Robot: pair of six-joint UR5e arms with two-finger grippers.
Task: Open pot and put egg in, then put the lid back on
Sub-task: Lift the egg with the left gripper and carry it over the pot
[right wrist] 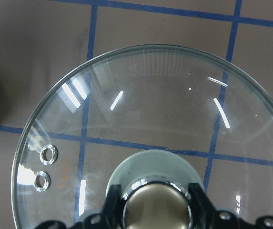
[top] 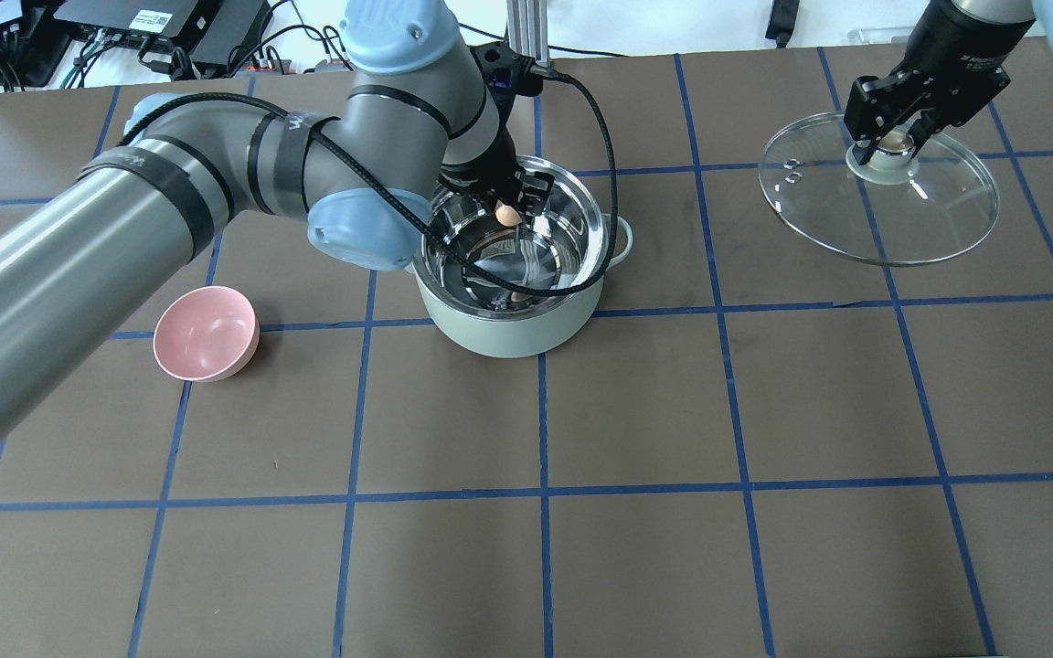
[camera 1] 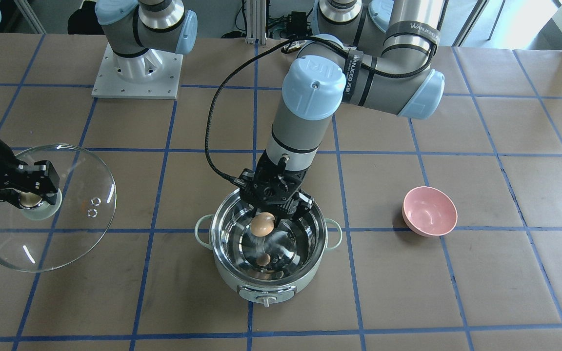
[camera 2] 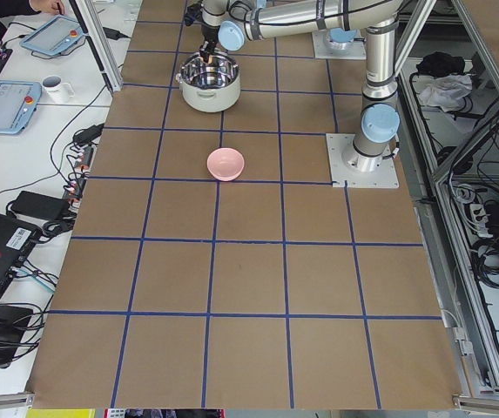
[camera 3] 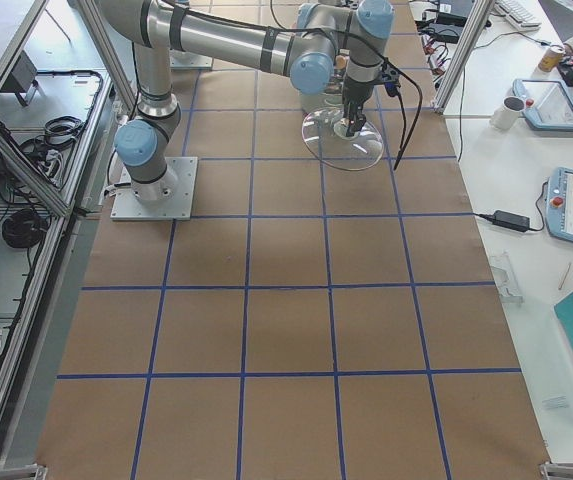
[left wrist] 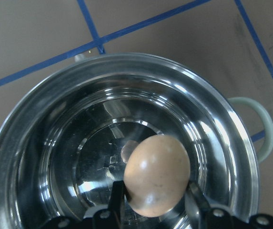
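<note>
From overhead, my left arm hid one handle of the pot. In both side views I couldn't make out the egg. The lid's near edge ran off the right wrist view.

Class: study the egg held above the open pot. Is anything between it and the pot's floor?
Nothing visible. The left gripper holds the egg over the pot, whose steel inside shows only reflections. The right gripper holds the lid off to the side, clear of the opening.
</note>
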